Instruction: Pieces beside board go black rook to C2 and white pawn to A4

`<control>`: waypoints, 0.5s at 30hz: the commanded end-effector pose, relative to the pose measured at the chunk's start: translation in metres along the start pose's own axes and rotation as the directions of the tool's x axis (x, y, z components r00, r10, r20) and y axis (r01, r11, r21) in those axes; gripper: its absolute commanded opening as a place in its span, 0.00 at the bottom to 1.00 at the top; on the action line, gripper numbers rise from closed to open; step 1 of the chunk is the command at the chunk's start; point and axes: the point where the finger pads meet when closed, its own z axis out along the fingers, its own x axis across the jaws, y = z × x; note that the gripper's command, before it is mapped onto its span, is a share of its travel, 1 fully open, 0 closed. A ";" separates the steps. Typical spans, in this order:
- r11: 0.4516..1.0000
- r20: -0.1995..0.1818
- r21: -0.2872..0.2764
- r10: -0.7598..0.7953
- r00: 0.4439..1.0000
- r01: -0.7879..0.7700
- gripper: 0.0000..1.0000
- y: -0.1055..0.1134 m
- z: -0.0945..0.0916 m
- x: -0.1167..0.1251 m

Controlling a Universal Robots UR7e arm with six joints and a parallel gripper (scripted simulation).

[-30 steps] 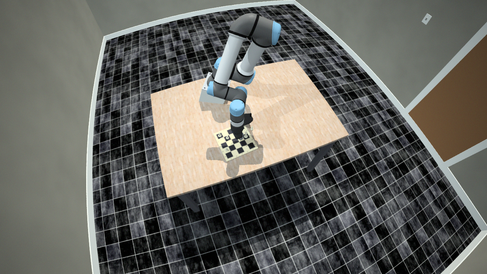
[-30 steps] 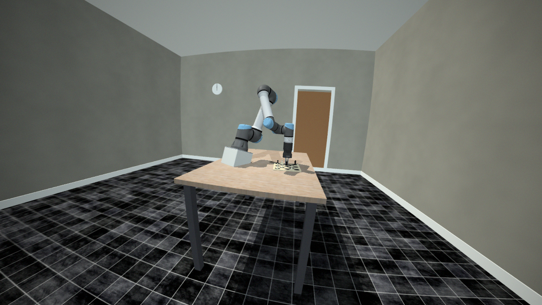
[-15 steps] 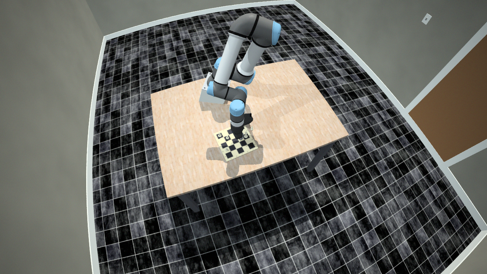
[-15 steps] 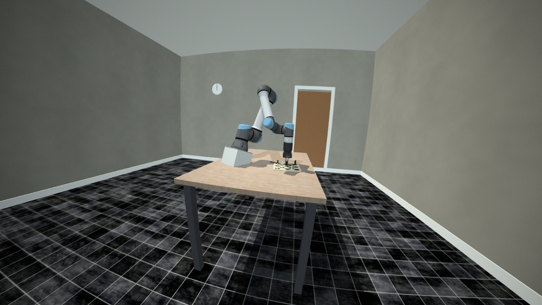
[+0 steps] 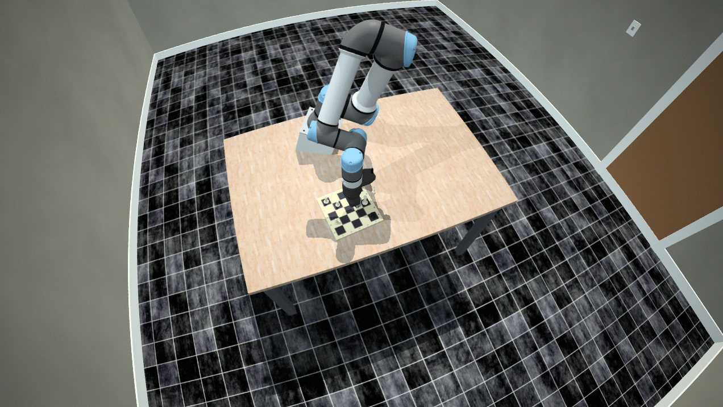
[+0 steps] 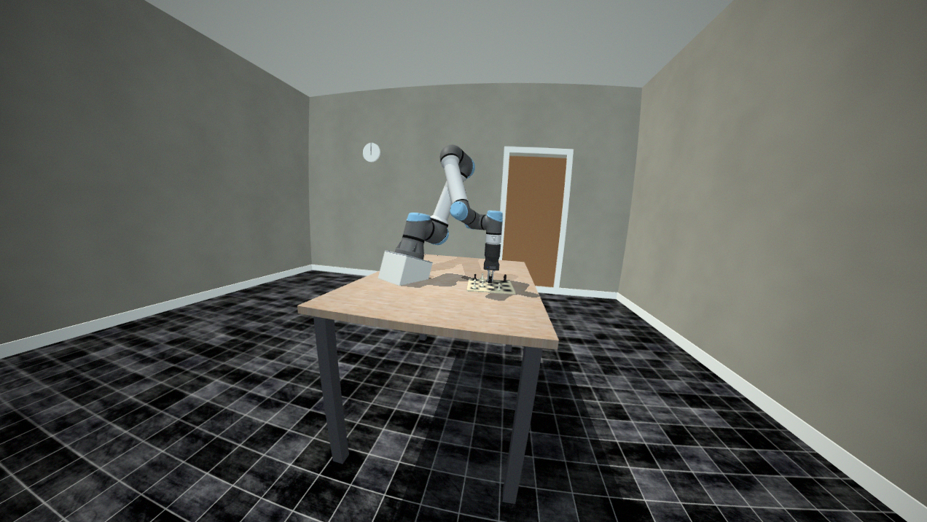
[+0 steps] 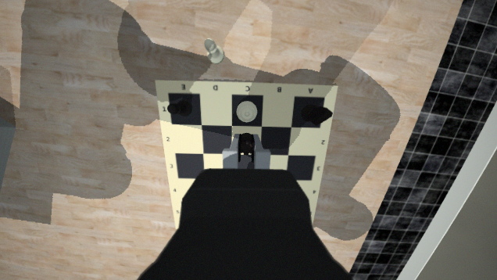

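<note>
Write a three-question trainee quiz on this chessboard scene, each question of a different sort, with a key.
1. True or false: the white pawn already stands on the board.
2. What does the gripper hold? A) white pawn B) black rook C) nothing
3. Fill in: in the wrist view, the pale round piece stands in row 1, column ___.

Key:
1. False; it stands on the table beyond the row-1 edge.
2. B; the fingers are shut on it over column C, row 2.
3. C.

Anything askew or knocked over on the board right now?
Nothing stands out. The three pieces in row 1 of the board stand upright in their squares, the gripper holds the black rook over column C, and the white pawn waits upright beside the board.
</note>
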 end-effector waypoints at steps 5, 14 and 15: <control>1.000 -0.001 -0.001 0.000 1.000 0.000 0.44 0.000 0.000 0.000; 1.000 -0.001 -0.001 0.000 1.000 0.000 0.73 0.000 0.000 0.000; 1.000 -0.001 -0.001 0.000 1.000 0.000 0.73 0.000 0.000 0.000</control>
